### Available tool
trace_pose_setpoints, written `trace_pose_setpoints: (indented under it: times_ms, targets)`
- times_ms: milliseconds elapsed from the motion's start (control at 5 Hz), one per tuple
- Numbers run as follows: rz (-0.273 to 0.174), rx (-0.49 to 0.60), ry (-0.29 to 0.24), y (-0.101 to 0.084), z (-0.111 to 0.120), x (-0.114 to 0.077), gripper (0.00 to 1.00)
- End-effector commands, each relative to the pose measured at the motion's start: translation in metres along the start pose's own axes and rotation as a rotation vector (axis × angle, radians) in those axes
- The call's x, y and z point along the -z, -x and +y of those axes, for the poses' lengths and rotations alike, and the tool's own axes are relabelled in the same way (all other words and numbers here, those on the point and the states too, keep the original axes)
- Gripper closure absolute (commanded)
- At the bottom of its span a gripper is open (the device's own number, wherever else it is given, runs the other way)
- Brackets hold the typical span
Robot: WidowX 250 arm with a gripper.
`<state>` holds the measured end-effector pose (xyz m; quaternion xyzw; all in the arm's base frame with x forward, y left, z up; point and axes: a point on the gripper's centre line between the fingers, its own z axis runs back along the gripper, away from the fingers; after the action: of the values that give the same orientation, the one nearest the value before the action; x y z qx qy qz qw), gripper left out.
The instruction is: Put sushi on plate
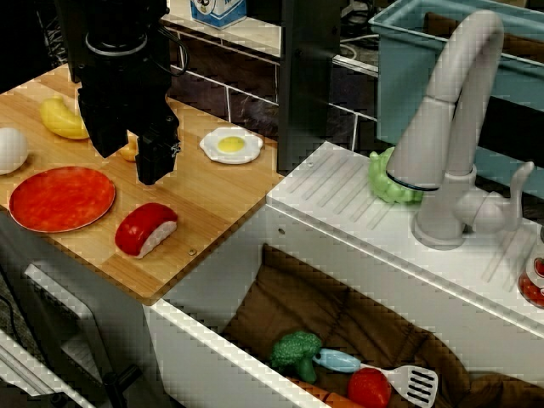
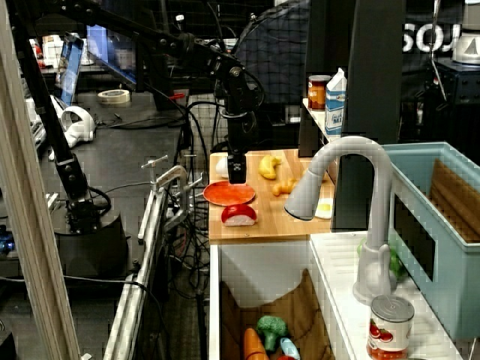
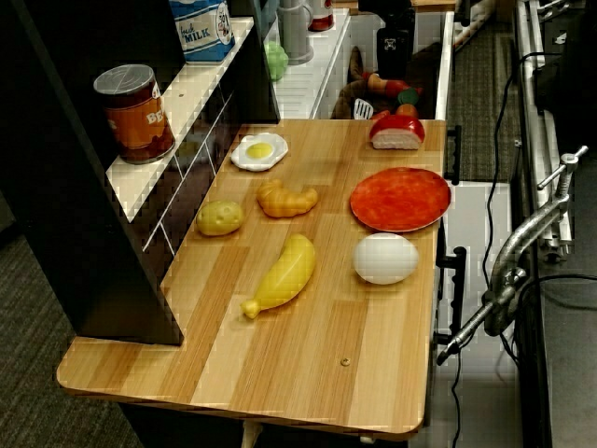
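The sushi (image 1: 146, 228) has a red top over a white base. It lies on the wooden board near its front edge, and also shows in the side view (image 2: 239, 215) and the end view (image 3: 396, 131). The red-orange plate (image 1: 61, 197) lies flat just left of it (image 2: 229, 193) (image 3: 401, 198) and has nothing on it. My black gripper (image 1: 131, 168) hangs above the sushi, to the right of the plate. Its two fingers stand apart with nothing between them.
A white egg (image 1: 10, 149), a banana (image 1: 64, 117), a croissant (image 3: 286, 198), a potato (image 3: 220, 217) and a fried egg (image 1: 231, 144) lie on the board. A sink (image 1: 255, 340) holding broccoli and a spatula lies to the right, behind it a faucet (image 1: 450, 127).
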<state>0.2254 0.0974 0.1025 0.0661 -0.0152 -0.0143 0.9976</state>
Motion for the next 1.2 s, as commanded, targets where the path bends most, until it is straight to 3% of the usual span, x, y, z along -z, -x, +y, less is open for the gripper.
trace_pose_setpoints:
  times_ms: [0, 200, 400, 800, 1000]
  targets:
    - [0.0, 0.0, 0.0, 0.0, 0.0, 0.0, 0.0]
    - [0.031, 0.013, -0.067, 0.003, -0.005, 0.036, 0.0]
    - [0.052, 0.024, -0.09, 0.007, -0.006, 0.065, 0.0]
    - [0.055, 0.02, -0.085, 0.017, -0.002, 0.078, 0.0]
    - [0.064, 0.01, -0.08, 0.018, -0.002, 0.081, 1.0]
